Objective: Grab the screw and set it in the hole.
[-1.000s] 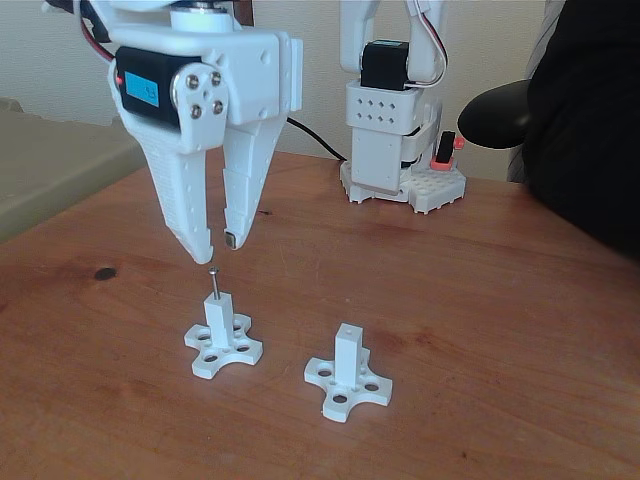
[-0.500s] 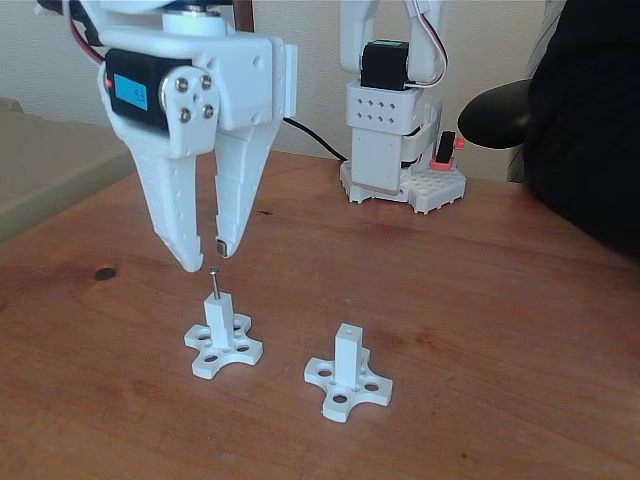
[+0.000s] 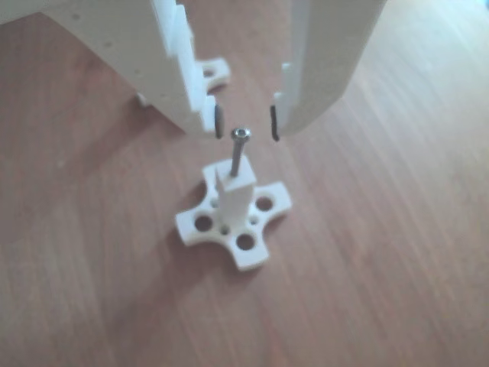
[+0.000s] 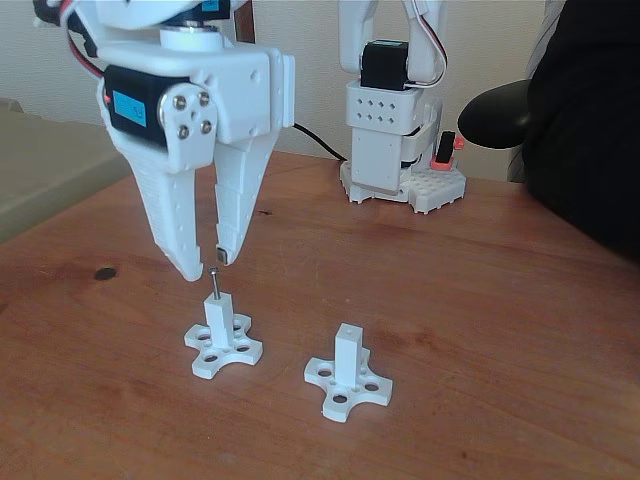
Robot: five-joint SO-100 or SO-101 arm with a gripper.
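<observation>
The dark screw (image 4: 214, 282) stands upright in the top hole of the left white post (image 4: 221, 318), its head sticking up above the post. In the other view the screw (image 3: 239, 151) rises from the post (image 3: 233, 200) on its cross-shaped base. My white gripper (image 4: 208, 267) hovers open just above the screw head, fingertips on either side and apart from it. In the other view the gripper (image 3: 245, 122) has its dark pads flanking the head with a gap on each side. A second white post (image 4: 348, 350) with an open hole on top stands to the right.
A second white robot base (image 4: 395, 150) stands at the back of the wooden table. A dark-clothed person (image 4: 590, 110) and a black rounded object (image 4: 500, 112) are at the right. A small dark spot (image 4: 104, 273) lies at the left.
The gripper has shifted slightly left and lower, with its fingers a little further apart around the screw head. The screw stays in the left post.
</observation>
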